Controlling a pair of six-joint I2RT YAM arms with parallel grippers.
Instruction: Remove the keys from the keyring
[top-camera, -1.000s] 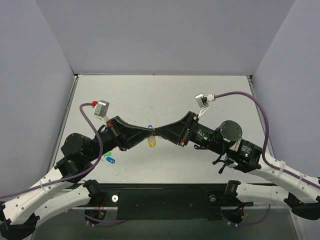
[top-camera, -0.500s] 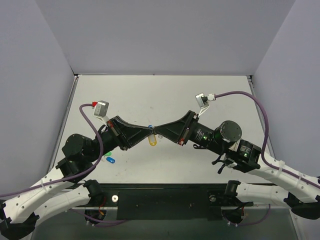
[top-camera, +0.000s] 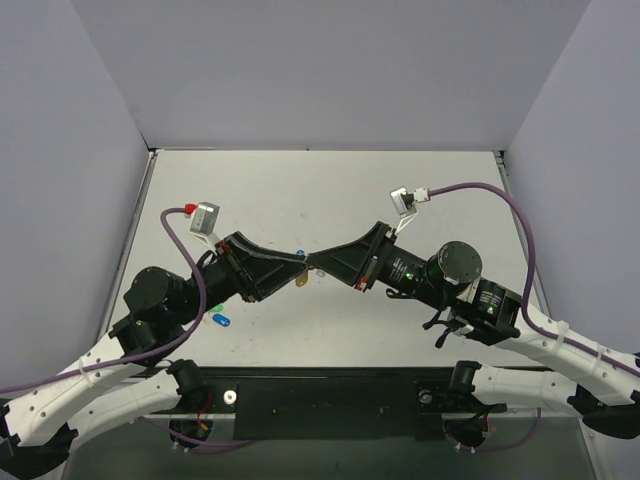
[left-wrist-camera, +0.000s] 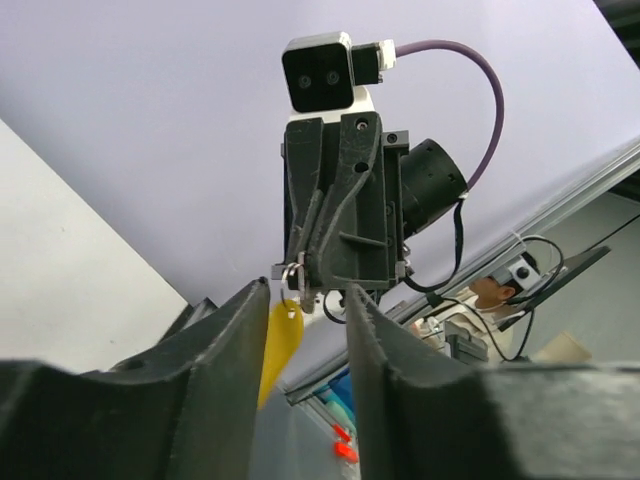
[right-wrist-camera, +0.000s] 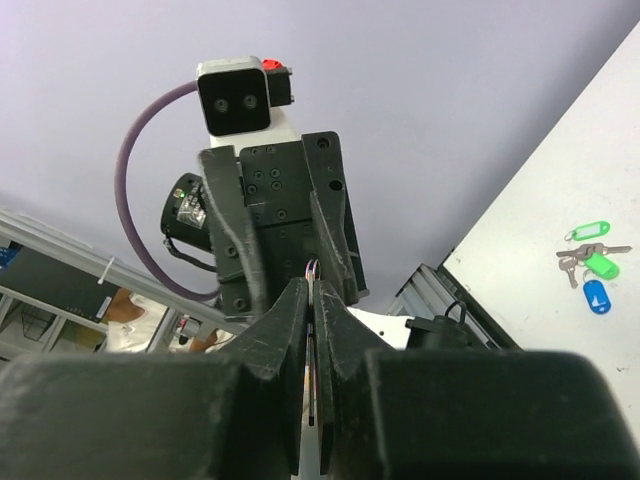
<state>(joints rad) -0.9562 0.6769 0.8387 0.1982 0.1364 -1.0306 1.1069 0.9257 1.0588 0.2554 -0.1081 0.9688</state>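
Both grippers meet tip to tip above the middle of the table. My right gripper (top-camera: 316, 268) (right-wrist-camera: 311, 287) is shut on the thin metal ring (left-wrist-camera: 292, 275) of the keyring. Its yellow tag (left-wrist-camera: 280, 340) (top-camera: 301, 284) hangs down from the ring. My left gripper (top-camera: 298, 268) (left-wrist-camera: 305, 290) is open; its fingers stand either side of the ring and tag without gripping them, and the left finger hides part of the tag. Small silver keys (right-wrist-camera: 572, 262) lie on the table beside a green tag. I cannot tell whether a key hangs on the held ring.
A green tag (top-camera: 214, 308) (right-wrist-camera: 597, 262) and a blue tag (top-camera: 221, 320) (right-wrist-camera: 595, 296) lie on the table near the left arm's base. Another small blue piece (top-camera: 300, 253) shows just behind the fingertips. Purple cables loop off both wrists.
My left gripper has opened from shut and let go. The right gripper has closed tighter on the ring. The yellow tag now sits a little more under the left fingers.
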